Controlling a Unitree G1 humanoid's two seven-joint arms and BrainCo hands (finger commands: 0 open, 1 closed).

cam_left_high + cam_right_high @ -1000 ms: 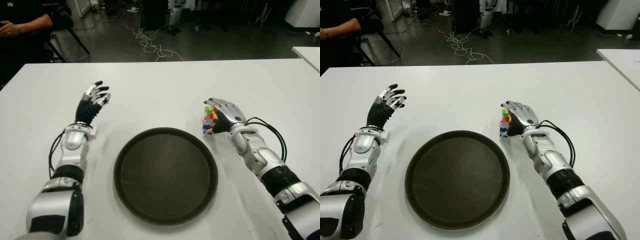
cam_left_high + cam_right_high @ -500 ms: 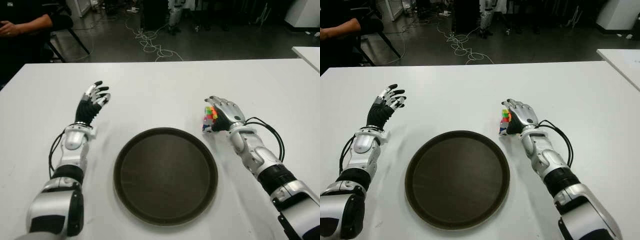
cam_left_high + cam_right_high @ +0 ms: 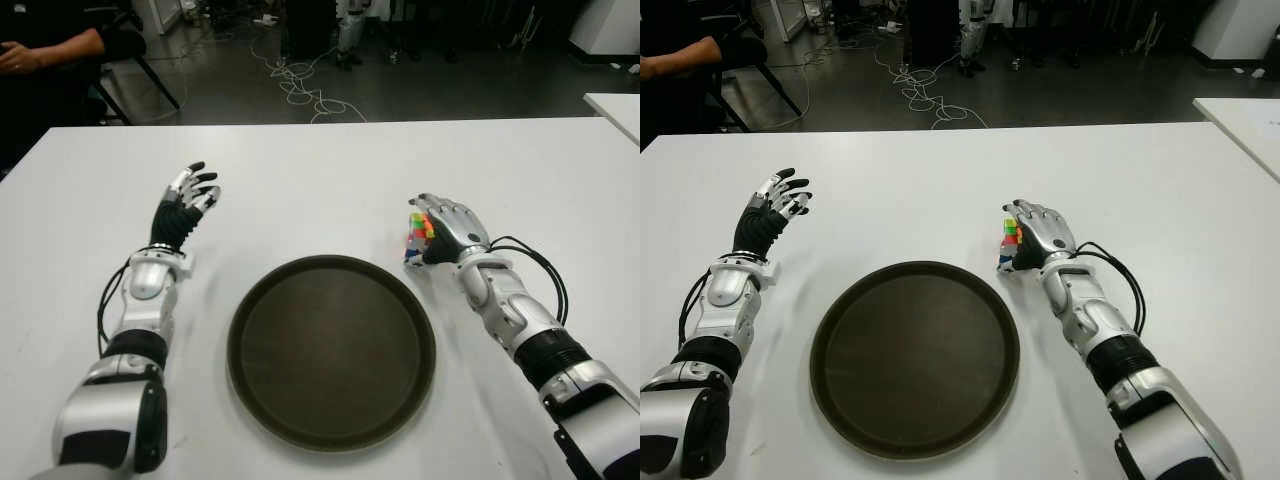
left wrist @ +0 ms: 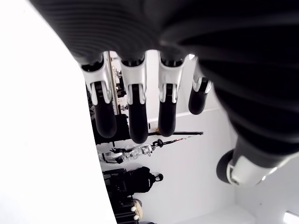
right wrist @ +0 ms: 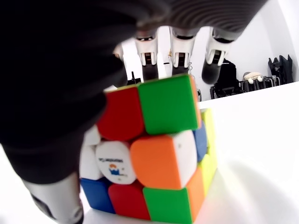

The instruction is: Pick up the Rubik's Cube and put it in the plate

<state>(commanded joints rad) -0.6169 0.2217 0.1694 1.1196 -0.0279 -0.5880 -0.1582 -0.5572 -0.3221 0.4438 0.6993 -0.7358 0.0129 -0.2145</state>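
The Rubik's Cube [image 3: 418, 239] stands on the white table [image 3: 320, 180] just beyond the right rim of the round dark plate [image 3: 330, 350]. My right hand [image 3: 446, 224] is against the cube's right side, its fingers arched over the top. In the right wrist view the Rubik's Cube [image 5: 159, 154] rests on the table, the fingers [image 5: 180, 44] reach past its top edge without wrapping it, and the thumb lies beside it. My left hand [image 3: 186, 204] is idle to the left of the plate, fingers spread and holding nothing.
A person's arm [image 3: 55, 48] shows at a dark chair beyond the table's far left corner. Cables [image 3: 300, 85] lie on the floor behind. Another white table's corner [image 3: 618, 105] is at the far right.
My right forearm has shifted slightly inward. The hand and cube have hardly moved, and the left hand is still.
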